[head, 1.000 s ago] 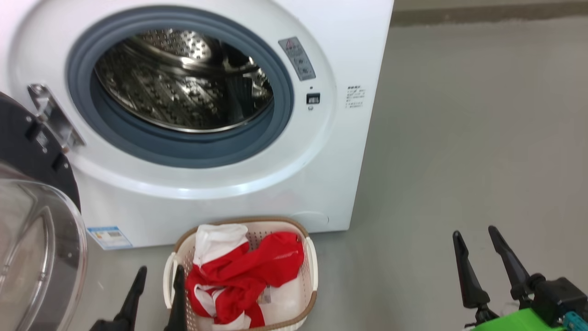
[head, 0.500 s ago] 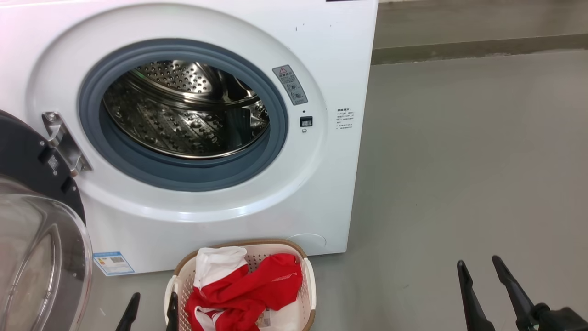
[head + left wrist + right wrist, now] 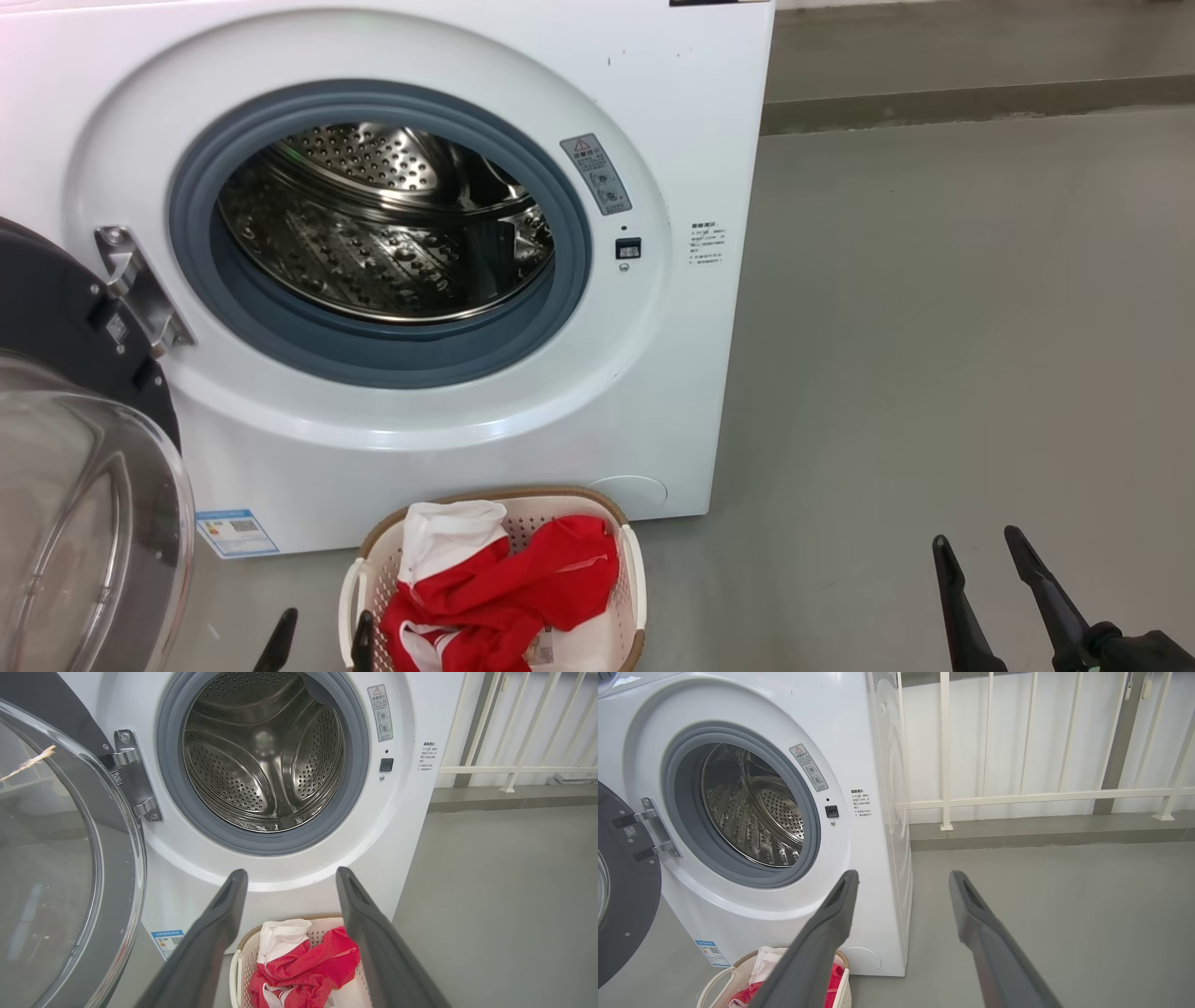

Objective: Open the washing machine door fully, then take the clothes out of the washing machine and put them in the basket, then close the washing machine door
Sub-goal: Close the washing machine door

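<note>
Railing behind machine, open door near basket

Washing machine shell was smooth glossy white; drum polished perforated steel, ring matt grey rubber. Door had clear smooth glass, glossy black rim, bright metal hinge. Basket was perforated cream plastic; clothes soft cloth. Floor looked matt.

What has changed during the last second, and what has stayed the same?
The head camera and both grippers moved: the whole picture slid down. Nothing was grasped or released. The left gripper and right gripper stay open, the clothes lie in the basket, the washing machine door stays open.
</note>
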Robot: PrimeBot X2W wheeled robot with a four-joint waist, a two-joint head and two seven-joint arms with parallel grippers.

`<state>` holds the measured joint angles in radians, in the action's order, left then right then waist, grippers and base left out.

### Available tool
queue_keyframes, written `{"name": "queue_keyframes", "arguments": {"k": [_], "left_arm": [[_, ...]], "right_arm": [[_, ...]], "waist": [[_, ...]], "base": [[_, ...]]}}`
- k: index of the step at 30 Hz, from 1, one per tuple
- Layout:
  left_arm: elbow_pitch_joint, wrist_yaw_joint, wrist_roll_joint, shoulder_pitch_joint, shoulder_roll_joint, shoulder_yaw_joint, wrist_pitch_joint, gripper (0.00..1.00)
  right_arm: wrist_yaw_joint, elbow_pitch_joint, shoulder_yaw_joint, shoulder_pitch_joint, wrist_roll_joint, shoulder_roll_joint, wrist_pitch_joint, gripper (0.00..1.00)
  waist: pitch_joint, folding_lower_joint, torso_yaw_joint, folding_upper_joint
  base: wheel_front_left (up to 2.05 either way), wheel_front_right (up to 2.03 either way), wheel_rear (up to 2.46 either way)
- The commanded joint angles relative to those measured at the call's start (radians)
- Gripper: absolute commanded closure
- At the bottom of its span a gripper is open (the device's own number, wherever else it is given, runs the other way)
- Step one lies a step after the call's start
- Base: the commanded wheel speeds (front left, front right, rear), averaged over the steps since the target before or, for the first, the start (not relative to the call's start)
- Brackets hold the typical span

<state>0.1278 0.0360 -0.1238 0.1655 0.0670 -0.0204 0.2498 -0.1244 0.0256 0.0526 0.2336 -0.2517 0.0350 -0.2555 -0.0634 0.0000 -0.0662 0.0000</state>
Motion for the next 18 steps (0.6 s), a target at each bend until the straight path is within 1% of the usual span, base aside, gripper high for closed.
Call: {"name": "queue_keyframes", "arguments": {"k": [1,10,14,18], "left_arm": [[-0.019,0.004,0.008,-0.025,0.010,0.031,0.012,0.00],[-0.015,0.003,0.013,-0.030,0.008,0.035,0.012,0.00],[-0.016,0.001,0.016,-0.029,0.008,0.037,0.012,0.00],[-0.017,0.002,0.018,-0.029,0.008,0.038,0.012,0.00]], "right_arm": [[-0.006,-0.028,-0.019,-0.031,0.008,0.015,-0.006,0.00],[-0.006,-0.025,-0.030,-0.037,-0.003,0.015,-0.006,0.00],[-0.006,-0.024,-0.027,-0.036,-0.003,0.015,-0.006,0.00],[-0.006,-0.025,-0.026,-0.036,-0.005,0.015,-0.006,0.00]], "waist": [[-0.001,0.0000,0.002,0.0000],[-0.001,0.0000,0.001,0.0000],[-0.001,0.0000,-0.001,0.0000],[0.000,0.0000,-0.002,0.0000]], "base": [[0.00,0.00,0.00],[-0.11,0.11,0.00],[-0.80,0.80,0.00],[-1.34,1.34,0.00]]}}
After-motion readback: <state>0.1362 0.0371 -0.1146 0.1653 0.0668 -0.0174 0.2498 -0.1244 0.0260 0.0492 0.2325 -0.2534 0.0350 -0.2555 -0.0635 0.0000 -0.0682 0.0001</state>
